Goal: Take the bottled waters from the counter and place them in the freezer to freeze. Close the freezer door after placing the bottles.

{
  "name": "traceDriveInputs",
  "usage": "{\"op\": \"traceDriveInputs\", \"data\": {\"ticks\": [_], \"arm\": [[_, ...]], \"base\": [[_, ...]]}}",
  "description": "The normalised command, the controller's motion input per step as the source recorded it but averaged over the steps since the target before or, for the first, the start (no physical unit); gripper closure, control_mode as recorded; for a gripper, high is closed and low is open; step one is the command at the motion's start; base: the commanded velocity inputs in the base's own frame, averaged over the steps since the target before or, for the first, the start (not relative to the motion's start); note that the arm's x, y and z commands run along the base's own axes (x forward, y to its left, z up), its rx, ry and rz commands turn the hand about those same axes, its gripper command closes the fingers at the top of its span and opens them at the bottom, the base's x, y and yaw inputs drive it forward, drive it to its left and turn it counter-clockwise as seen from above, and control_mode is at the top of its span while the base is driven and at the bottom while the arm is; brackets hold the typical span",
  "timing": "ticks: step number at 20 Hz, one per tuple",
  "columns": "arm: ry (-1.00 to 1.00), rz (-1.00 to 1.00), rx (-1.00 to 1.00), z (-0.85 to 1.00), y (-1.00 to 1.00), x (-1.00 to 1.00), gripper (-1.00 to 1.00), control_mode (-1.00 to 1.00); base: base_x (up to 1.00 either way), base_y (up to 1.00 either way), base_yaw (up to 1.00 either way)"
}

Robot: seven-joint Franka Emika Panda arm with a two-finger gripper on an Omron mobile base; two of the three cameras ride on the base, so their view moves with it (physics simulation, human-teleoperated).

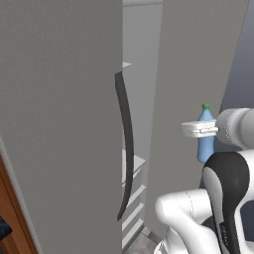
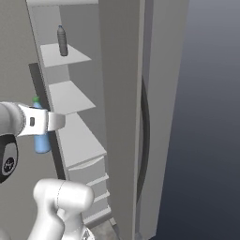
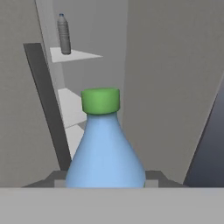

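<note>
So the pincer (image 1: 204, 130) is pinching the pale blue bottle (image 1: 205, 141), green cap (image 3: 100, 100) up, held upright in the air just outside the freezer (image 2: 119, 117). The freezer door (image 1: 191, 99) on the right stands open, and the bottle sits right in front of its grey panel in the left base view. Left of it is the other door's long dark handle (image 1: 126, 144). Further in are white shelves (image 2: 70, 96), and the grey-clear bottle (image 2: 62, 41) stands upright on the top one, far back.
</note>
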Motion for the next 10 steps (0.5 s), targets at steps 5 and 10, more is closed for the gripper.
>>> {"op": "traceDriveInputs", "data": {"ticks": [5,10], "arm": [[-0.02,-0.01,0.01,-0.01,0.0,0.0,1.0,-1.0],[0.0,0.0,0.0,0.0,0.0,0.0,1.0,-1.0]], "base": [[0.0,0.0,0.0],[0.0,0.0,0.0]]}}
